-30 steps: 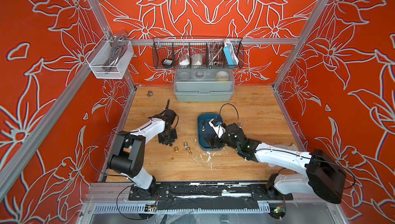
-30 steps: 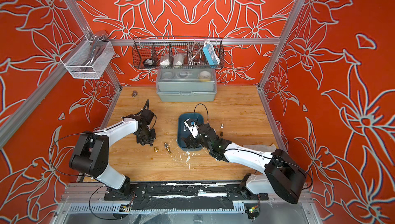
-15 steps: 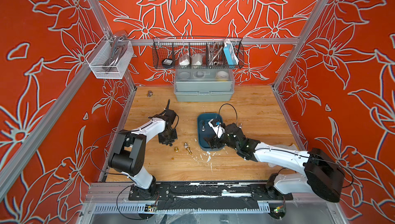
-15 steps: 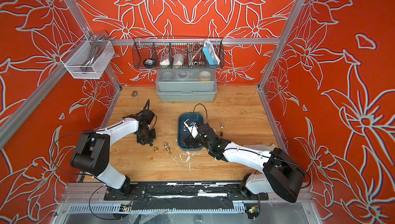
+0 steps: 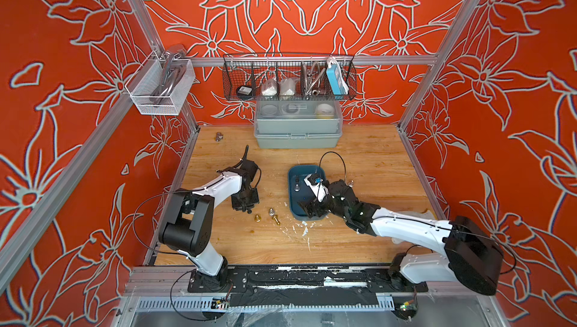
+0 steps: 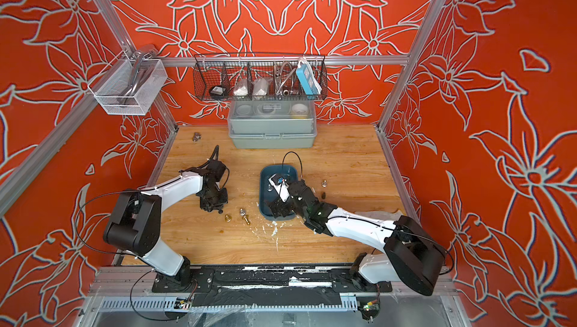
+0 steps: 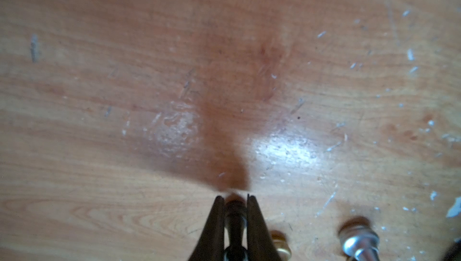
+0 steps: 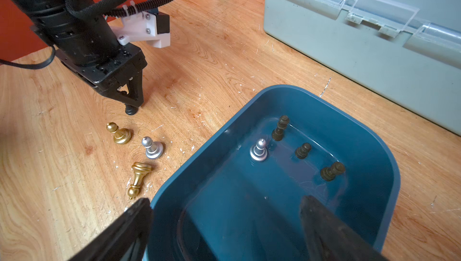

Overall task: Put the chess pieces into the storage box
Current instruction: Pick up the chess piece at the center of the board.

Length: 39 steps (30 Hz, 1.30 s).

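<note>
dark pawn (image 7: 234,218) pinched between left fingers (image 7: 216,224)

A grey-green lidded box (image 5: 298,136) sits at the back of the wooden table (image 5: 374,153), under a black wire basket (image 5: 288,80). A small metal fitting (image 5: 219,136) lies by the wall.

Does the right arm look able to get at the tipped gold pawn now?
Likely yes: the open right gripper straddles the storage box rim; the tipped gold pawn lies just outside, nothing between.
</note>
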Motion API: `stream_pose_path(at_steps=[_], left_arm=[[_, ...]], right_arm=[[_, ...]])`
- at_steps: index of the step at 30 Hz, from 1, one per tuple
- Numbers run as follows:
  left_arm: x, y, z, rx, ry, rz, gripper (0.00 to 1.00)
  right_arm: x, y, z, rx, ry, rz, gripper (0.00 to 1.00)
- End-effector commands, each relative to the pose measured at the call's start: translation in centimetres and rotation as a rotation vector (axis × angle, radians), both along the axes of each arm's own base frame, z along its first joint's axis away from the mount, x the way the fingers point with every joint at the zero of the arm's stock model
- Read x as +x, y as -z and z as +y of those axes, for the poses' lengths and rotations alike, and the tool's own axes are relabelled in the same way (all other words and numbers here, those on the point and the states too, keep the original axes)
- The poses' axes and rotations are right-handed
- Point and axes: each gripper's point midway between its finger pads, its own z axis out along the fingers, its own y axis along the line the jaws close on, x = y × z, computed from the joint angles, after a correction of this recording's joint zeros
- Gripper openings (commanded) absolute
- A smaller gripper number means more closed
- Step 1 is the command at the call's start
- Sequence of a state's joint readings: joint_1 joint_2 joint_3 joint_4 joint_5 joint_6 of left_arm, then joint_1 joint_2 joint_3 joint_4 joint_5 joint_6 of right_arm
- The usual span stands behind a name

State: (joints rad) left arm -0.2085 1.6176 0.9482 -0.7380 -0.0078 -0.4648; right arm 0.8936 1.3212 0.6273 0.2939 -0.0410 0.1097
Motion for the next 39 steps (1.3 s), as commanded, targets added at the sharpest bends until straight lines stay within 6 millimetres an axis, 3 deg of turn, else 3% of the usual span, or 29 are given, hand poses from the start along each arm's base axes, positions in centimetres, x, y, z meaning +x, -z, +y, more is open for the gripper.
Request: stream_pose_path(at_steps=[1, 10, 20, 24, 30, 34, 39], left_arm=[[0.4, -0.5, 0.3, 0.016, 0.001, -0.015, 0.13], [0.7, -2.0, -0.3, 0.014, 0.023, -0.033, 0.13], [3.2, -7.3, -2.7, 0.043, 0.111, -0.104, 0.13], [4.5, -10.2, -4.6, 0.057, 0.168, -0.15, 0.14], [6.1, -13.5, -8.9, 0.051, 0.274, -0.189, 0.14], [7.2, -14.5, -12.4, 0.036, 0.345, -0.21, 0.14], [8.4, -14.6, -17.0, 0.017, 0.436, -0.222, 0.14]], right_arm=[[0.5, -1.1, 0.5, 0.009, 0.011, -0.019, 0.97], [1.0, -1.4, 0.1, 0.016, 0.062, -0.015, 0.97], [2.8, -1.5, -1.8, 0.0, 0.209, -0.008, 0.97], [3.6, -1.8, -3.5, 0.017, 0.284, 0.001, 0.96], [5.5, -2.1, -7.9, 0.113, 0.435, 0.066, 0.96], [6.1, -2.1, -10.3, 0.139, 0.521, 0.071, 0.96], [6.3, -2.3, -11.4, 0.147, 0.561, 0.061, 0.96]])
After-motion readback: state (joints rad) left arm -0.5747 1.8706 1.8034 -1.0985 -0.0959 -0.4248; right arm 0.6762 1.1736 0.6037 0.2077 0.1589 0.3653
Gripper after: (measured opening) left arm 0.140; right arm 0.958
